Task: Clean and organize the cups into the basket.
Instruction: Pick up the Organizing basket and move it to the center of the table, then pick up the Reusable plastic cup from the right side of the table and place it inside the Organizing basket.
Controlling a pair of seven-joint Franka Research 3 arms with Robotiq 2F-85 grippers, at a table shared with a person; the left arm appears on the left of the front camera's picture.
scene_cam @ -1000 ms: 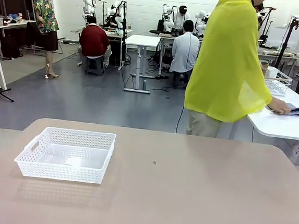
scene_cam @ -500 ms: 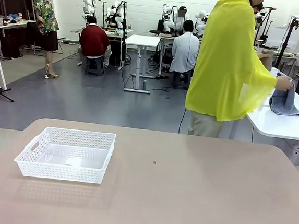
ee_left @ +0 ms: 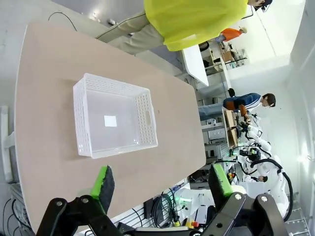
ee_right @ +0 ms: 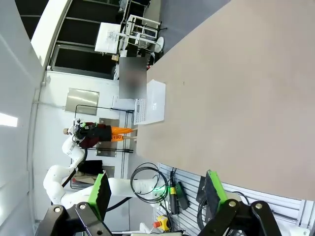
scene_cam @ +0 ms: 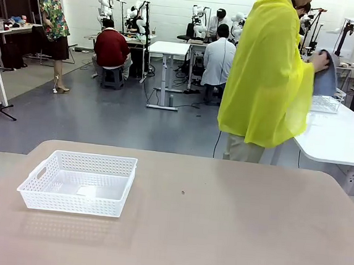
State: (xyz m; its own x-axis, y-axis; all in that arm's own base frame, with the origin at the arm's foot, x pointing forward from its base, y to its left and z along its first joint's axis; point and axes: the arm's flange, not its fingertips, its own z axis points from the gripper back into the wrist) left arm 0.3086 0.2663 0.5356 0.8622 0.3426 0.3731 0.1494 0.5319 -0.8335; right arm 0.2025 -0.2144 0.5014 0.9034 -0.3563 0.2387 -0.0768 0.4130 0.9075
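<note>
Overhead, left pincer (ee_left: 161, 173) and right pincer (ee_right: 156, 176) wide, empty; left high, short of the basket (ee_left: 146, 123).

beige table (scene_cam: 236, 231), person in yellow (scene_cam: 266, 72), grey cloth (scene_cam: 327, 80)

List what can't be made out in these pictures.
- Front view: the white patch in the basket, too small to identify.
- Right wrist view: the basket's inside, too far and edge-on.
- Front view: the person's lower legs, hidden by the table.
- Front view: the grey cloth's shape, bunched in the person's hand.
</note>
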